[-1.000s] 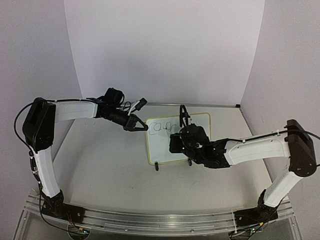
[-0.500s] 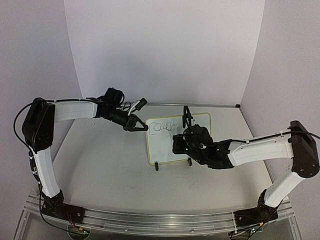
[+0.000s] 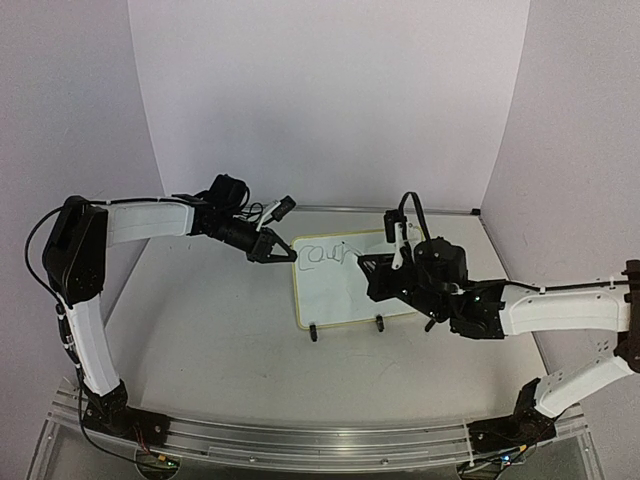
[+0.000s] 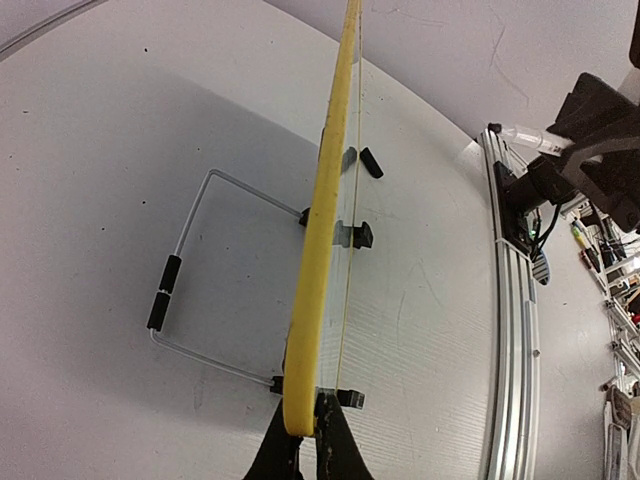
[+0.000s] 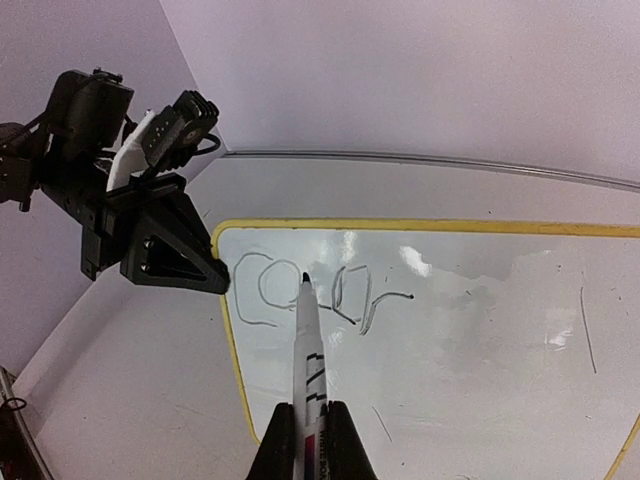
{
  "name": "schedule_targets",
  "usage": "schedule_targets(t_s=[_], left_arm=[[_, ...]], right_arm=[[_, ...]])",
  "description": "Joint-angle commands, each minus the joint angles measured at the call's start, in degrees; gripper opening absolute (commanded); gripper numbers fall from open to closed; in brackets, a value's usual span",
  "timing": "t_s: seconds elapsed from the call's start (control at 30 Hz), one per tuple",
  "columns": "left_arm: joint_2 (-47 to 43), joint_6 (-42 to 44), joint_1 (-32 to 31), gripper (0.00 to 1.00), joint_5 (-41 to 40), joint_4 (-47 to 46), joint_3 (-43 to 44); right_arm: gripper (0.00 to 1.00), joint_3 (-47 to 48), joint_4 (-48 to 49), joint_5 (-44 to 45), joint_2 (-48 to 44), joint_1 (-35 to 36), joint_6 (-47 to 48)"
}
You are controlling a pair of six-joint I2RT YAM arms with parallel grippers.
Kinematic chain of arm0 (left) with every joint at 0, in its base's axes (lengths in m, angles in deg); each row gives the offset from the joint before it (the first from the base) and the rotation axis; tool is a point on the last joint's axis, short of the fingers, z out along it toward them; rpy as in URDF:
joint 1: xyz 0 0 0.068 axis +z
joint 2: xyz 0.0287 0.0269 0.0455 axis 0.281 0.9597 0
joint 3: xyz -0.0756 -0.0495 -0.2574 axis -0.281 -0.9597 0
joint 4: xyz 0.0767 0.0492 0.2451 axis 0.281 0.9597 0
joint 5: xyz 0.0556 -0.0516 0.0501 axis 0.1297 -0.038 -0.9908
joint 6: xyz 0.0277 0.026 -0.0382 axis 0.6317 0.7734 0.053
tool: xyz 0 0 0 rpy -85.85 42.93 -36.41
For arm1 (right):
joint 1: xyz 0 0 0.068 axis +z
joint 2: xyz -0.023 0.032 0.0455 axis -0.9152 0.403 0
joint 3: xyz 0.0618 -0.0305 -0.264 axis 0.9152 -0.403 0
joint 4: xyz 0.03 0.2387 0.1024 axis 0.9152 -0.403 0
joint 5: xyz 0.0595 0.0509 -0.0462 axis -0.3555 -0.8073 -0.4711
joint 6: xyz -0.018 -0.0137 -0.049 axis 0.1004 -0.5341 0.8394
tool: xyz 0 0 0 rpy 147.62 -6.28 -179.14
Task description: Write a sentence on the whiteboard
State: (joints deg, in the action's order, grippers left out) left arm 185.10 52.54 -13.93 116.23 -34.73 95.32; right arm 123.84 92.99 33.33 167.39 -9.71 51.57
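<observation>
Our right claw (image 5: 310, 440) grips the marker (image 5: 308, 340), tip by the started sentence (image 5: 320, 295). Our left claw (image 4: 305, 450) pinches the whiteboard (image 3: 335, 295) corner on the table (image 3: 200, 330). If we push too hard, its 2 feet (image 3: 313, 335) may slide, smearing letters.

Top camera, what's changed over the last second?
The right gripper, shut on the marker, moved right across the whiteboard, and the sentence now shows more letters. The left gripper stays shut on the board's upper left corner; the board has not moved.
</observation>
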Motion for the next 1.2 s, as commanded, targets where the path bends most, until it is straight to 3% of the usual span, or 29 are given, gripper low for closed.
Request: schedule_targets(t_s=[0.0,0.27,0.5,1.17], left_arm=[[-0.8,5.0,-0.2,0.0,-6.3,1.7,0.4],[-0.8,5.0,-0.4,0.0,-6.4,1.7,0.4],[-1.1,5.0,-0.5,0.0,-6.3,1.7,0.4],[-0.8,5.3,-0.7,0.0,-6.9,2.0,0.4]], right_arm=[[0.0,-2.4,1.2,-8.9,-2.8,-3.9,2.3],[0.0,-6.4,2.0,-17.9,-7.7,-11.0,1.9],[0.0,-8.0,4.4,-20.8,-7.4,-14.1,0.7],[0.0,-4.6,10.2,-11.7,3.5,-14.2,-2.8]])
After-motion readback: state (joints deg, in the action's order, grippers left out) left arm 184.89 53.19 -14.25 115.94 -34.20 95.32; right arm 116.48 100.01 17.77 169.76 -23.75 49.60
